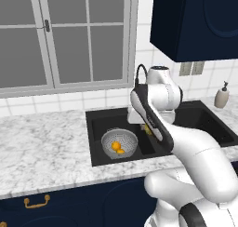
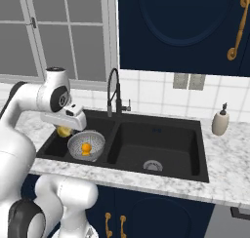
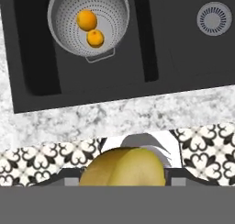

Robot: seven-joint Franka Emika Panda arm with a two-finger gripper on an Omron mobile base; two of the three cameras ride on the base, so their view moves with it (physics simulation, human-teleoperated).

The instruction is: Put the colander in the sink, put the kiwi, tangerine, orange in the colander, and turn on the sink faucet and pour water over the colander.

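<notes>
The grey colander (image 3: pixel 89 23) sits in the left basin of the black sink (image 3: pixel 151 39), and also shows in the left base view (image 1: pixel 119 143) and the right base view (image 2: pixel 86 145). Two orange-coloured fruits lie in it: the larger orange (image 3: pixel 86 19) and the smaller tangerine (image 3: pixel 95 37). My gripper (image 3: pixel 123 178) is shut on the yellow-brown kiwi (image 3: pixel 123 165), held up in the air in front of the colander (image 2: pixel 64 131). The black gooseneck faucet (image 2: pixel 113 90) stands behind the divider between the basins.
A beige soap dispenser (image 2: pixel 220 120) stands on the marble counter (image 2: pixel 227 164) right of the sink. The right basin has a silver drain (image 2: pixel 152 165). A window is behind the sink and dark blue cabinets hang above at the right.
</notes>
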